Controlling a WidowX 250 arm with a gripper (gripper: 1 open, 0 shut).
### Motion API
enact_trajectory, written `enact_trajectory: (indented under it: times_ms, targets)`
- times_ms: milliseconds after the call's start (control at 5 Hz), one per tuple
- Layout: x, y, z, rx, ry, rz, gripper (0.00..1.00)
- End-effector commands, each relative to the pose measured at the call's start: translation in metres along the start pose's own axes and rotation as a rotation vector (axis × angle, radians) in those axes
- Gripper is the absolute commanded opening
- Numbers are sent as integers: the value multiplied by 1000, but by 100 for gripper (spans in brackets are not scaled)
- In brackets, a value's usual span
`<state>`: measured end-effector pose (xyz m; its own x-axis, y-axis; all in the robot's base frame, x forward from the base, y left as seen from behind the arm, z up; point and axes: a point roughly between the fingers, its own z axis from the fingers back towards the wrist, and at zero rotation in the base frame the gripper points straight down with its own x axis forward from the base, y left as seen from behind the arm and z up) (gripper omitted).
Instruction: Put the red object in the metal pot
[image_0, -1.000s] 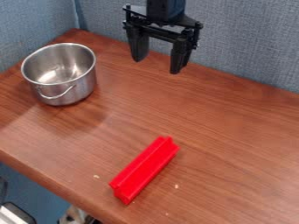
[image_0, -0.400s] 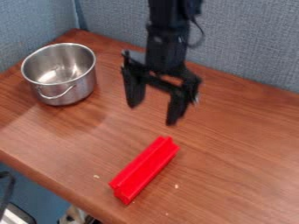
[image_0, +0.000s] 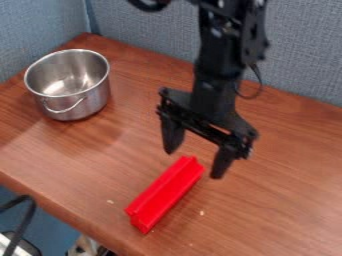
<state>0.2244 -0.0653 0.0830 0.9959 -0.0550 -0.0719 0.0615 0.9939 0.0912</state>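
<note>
Block: red object (image_0: 166, 193) lies flat on the counter (image_0: 80, 140), near the front edge, its long axis running diagonally from lower left up toward upper right; nothing grips it yet.

Fingers: gripper (image_0: 202, 156) hangs just over the block's upper right end, pointing straight down, fingers spread wide with nothing between them.

Pot: metal pot (image_0: 68, 83) stands upright and empty at the far left of the counter, well apart from the block, thin handle toward the front.

Step in hand: lining up for the pick, by my reading.

How to do it well: the fingers look set over one end, not the middle; a shift along the block toward its centre should give a balanced lift on so long a piece. The fingers should straddle the narrow width, one on each long side, and go low enough to catch the taller step and not just the lip. Close only once both sides are bracketed.

Watch for: an end grip could let the block droop or swing on the way to the pot, and it is roughly as long as the pot is wide, so it may need to go in tilted.

Since a second ago: arm has come from the back of the counter, forward and down to the block; fingers just as wide; block and pot unmoved.
</note>
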Motion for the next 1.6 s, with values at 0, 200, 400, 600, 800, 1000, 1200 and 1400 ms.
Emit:
enact_trajectory:
  times_ms: [0,200,400,600,800,1000,1200,1400]
  targets:
    - [3,9,7,38,-35,-99,100]
    - [6,19,13,52,-49,-203,100]
    - [10,28,17,48,-60,-262,100]
    - [16,31,8,47,-74,-235,100]
    - [17,33,1,38,-74,-224,100]
    - [8,35,-1,27,-90,-254,100]
    - [2,35,-7,11,-121,-280,100]
    - [6,28,-32,7,-149,-241,100]
